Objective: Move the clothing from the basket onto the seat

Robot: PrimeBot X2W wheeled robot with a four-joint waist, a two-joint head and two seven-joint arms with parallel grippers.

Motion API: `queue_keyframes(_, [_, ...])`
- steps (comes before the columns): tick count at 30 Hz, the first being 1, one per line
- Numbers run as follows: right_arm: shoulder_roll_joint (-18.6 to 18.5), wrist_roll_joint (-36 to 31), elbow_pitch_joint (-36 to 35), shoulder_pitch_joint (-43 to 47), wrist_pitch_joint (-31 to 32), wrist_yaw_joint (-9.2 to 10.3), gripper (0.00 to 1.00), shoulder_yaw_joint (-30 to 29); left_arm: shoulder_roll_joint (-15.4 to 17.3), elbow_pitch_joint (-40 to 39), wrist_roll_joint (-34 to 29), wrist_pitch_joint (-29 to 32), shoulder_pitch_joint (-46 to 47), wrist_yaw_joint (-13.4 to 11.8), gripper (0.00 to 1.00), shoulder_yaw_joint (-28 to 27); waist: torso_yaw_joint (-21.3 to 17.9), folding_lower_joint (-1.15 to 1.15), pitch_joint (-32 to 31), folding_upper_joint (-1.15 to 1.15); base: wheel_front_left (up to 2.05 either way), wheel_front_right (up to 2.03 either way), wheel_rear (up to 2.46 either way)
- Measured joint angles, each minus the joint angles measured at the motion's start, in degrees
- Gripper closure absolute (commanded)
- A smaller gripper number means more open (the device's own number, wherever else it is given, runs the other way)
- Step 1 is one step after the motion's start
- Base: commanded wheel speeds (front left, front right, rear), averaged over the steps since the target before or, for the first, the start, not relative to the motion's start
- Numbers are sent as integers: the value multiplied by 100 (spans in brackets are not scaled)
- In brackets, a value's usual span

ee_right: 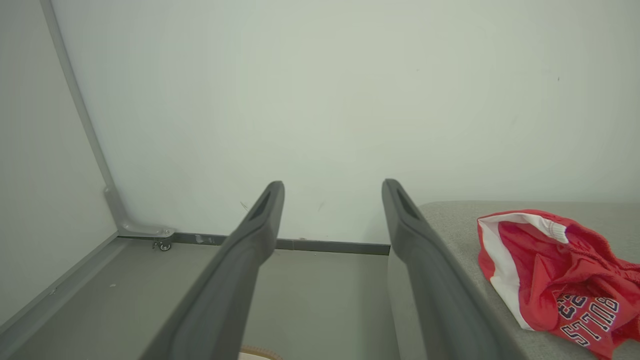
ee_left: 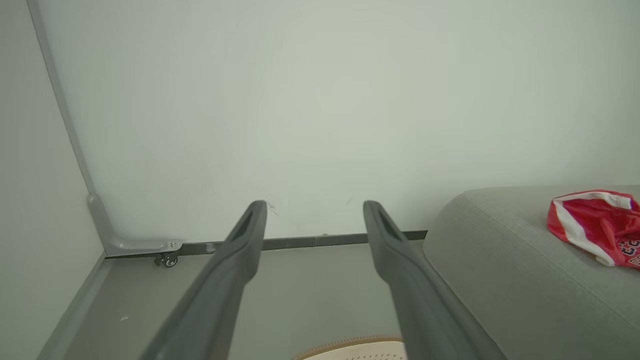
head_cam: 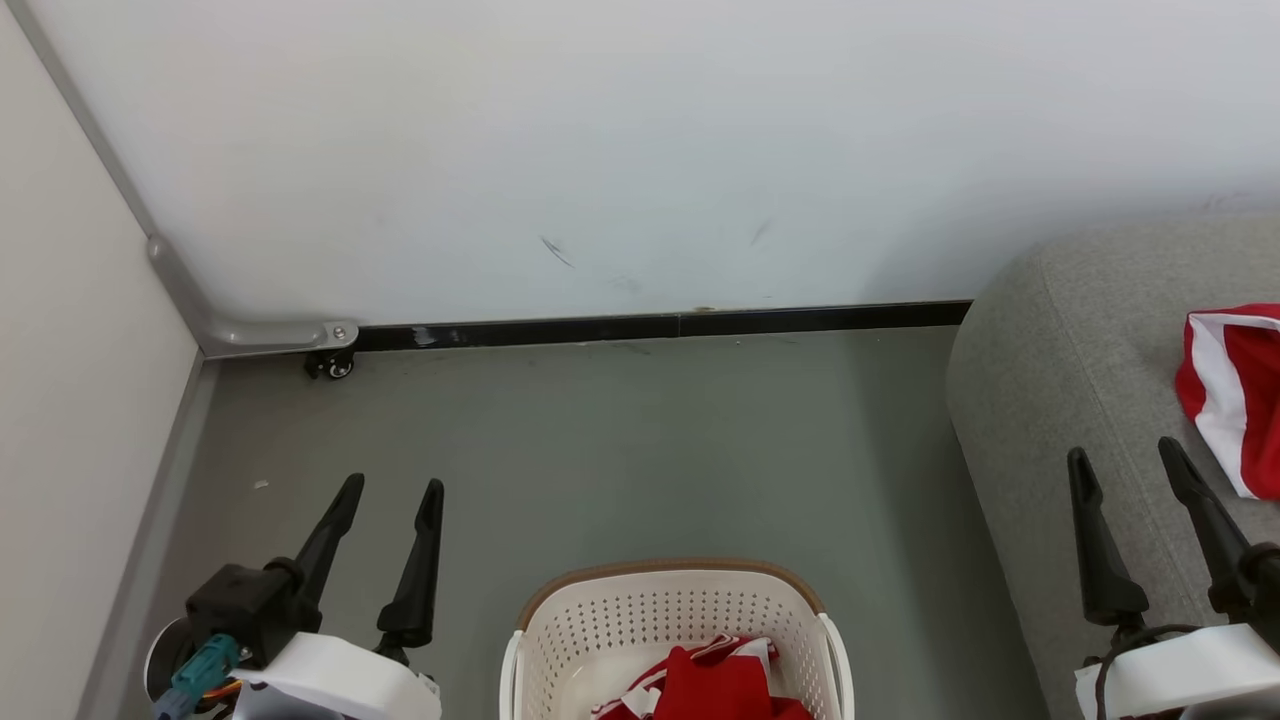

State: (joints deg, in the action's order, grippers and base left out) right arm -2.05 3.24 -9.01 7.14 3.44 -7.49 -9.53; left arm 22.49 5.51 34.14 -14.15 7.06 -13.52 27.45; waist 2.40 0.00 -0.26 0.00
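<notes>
The left gripper (head_cam: 392,483) and right gripper (head_cam: 1123,450) are held wide and empty; red clothing (head_cam: 715,685) is seen in the basket (head_cam: 640,620).

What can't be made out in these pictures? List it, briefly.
- Basket: the head view's bottom edge cuts off its near half, so how much clothing is inside cannot be told.
- Garment on the seat: the head view's right edge cuts it off, so its full shape is unclear.
- Garment's lettering: cut by the right edge in the left wrist view.
- Seat: runs past the right edge in all views.
</notes>
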Motion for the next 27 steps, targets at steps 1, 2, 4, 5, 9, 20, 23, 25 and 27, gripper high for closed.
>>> queue_keyframes(1, [0, 0, -2, 3, 0, 0, 0, -9, -15, 10, 8, 0, -9, 0, 0, -31, 8, 0, 2, 0, 0, 0, 0])
queue_keyframes(2, [0, 0, -4, 5, 0, 0, 0, -15, -32, 16, 24, 0, -22, -1, 0, -69, 16, 0, 4, 0, 0, 0, 0])
queue_keyframes(4, [0, 2, -9, 28, 0, 0, 0, -27, -52, 20, 40, 0, -48, -10, 0, -135, 35, 0, 8, 0, 0, 0, 0])
queue_keyframes(5, [0, 5, -11, 44, 0, 0, 0, -34, -63, 20, 38, 0, -59, -33, 0, -158, 45, 0, 10, 0, 0, 0, 0])
queue_keyframes(9, [1, 8, -19, 101, 0, 0, 0, -41, -107, 21, -22, 0, -83, -153, 0, -293, 88, 0, 17, 0, 0, 0, 0])
queue_keyframes(20, [1, 65, -36, 102, 0, 0, 0, 30, -156, 21, -208, -1, -86, -212, 0, -455, 167, 0, 70, 0, 0, 0, 0])
queue_keyframes(23, [1, 91, -38, 102, 0, 0, 0, 43, -162, 21, -210, -1, -86, -210, 0, -478, 160, 0, 88, 0, 0, 0, 0])
queue_keyframes(25, [1, 124, -38, 102, 0, 0, 0, 42, -163, 22, -220, -1, -86, -209, 0, -493, 152, 0, 98, 0, 0, 0, 0])
queue_keyframes(27, [1, 137, -37, 102, 0, 0, 0, 38, -164, 22, -249, -1, -86, -204, 0, -505, 141, 0, 107, 0, 0, 0, 0])
